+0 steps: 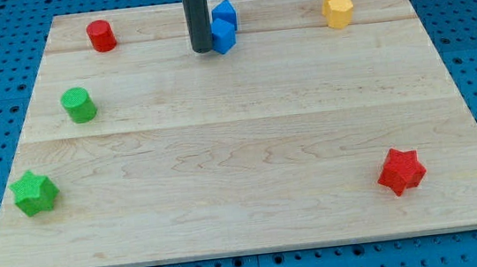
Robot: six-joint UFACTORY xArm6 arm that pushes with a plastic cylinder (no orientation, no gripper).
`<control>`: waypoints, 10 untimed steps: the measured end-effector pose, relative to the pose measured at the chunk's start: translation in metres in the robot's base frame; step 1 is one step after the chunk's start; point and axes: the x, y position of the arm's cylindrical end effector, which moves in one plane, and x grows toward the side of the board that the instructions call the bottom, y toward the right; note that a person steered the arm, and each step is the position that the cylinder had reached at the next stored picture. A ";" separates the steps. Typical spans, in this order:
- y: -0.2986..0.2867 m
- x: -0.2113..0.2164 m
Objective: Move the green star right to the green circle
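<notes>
The green star (33, 192) lies near the board's left edge, toward the view's bottom. The green circle (78, 105) stands above it and a little to the right, apart from it. My tip (201, 48) is at the view's top centre, right next to the left side of the blue block (224, 26). The tip is far from both green blocks, up and to the right of them.
A red cylinder (101, 35) stands at the top left. A yellow block (337, 7) stands at the top right. A red star (400, 171) lies at the lower right. The wooden board (240, 151) rests on a blue pegboard.
</notes>
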 end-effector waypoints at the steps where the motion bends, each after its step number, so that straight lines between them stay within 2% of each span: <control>1: 0.023 -0.003; 2: 0.035 -0.019; 3: -0.031 0.060; 5: -0.145 0.260; 6: -0.199 0.295; 7: -0.215 0.251; 10: -0.209 0.156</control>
